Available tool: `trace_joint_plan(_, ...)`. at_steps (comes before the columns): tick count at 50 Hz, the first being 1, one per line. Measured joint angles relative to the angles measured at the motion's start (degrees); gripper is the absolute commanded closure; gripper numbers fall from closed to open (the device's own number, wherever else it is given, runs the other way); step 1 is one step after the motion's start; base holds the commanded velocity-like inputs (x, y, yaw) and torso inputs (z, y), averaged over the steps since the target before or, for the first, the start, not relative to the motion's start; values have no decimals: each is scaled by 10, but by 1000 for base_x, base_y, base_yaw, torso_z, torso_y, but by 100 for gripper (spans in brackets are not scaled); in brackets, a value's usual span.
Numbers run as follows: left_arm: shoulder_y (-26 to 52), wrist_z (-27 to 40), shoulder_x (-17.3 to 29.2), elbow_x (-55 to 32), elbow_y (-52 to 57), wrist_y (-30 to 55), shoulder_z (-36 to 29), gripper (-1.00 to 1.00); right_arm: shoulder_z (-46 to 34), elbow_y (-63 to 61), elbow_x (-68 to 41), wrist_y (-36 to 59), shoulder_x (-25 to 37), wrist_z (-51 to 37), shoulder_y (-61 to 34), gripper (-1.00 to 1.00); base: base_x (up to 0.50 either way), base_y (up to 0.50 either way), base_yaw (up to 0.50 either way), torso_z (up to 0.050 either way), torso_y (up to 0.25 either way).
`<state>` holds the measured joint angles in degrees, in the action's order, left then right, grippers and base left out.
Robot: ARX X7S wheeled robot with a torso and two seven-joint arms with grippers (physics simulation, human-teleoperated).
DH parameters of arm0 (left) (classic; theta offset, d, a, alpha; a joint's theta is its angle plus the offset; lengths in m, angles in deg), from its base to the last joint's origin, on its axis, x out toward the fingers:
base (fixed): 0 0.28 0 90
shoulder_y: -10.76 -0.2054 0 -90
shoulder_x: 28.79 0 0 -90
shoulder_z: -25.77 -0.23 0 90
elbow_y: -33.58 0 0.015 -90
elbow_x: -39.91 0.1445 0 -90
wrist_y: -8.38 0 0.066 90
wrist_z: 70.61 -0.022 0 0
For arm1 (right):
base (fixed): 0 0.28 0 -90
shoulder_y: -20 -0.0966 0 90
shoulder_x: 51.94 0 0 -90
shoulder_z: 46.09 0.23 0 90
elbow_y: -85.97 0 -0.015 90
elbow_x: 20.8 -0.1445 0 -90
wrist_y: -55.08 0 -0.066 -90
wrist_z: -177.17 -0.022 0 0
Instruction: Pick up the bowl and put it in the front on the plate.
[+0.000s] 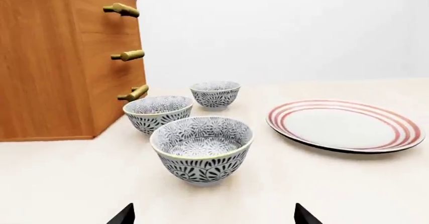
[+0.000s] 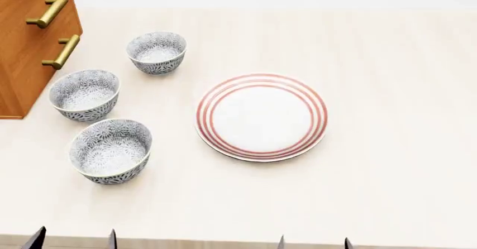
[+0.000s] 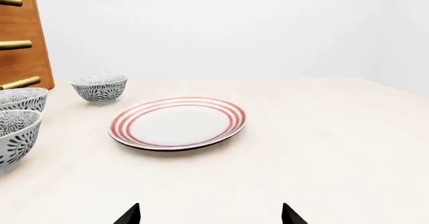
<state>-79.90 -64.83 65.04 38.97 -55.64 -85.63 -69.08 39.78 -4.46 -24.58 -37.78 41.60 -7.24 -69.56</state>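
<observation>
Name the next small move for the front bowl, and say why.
Probably ease the left hand forward and down toward the front bowl. That bowl stands nearest the robot, left of the plate, which is bare. In the left wrist view the bowl sits straight ahead between the two spread fingertips, nothing gripped yet.

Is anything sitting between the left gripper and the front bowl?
No. In the left wrist view the left gripper faces the front bowl across bare table. The head view shows the same empty stretch of tabletop before that bowl.
</observation>
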Motion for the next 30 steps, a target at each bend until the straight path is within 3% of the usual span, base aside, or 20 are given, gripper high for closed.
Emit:
trace_joint_plan(15, -44, 93, 21, 128, 93, -165, -13, -100, 1, -47, -53, -240, 2, 11, 36, -100, 0, 0, 0, 0, 0)
trace_joint_plan(30, -56, 131, 33, 169, 125, -207, -21, -100, -9, -57, -73, -332, 12, 7, 46, -100, 0, 0, 0, 0, 0)
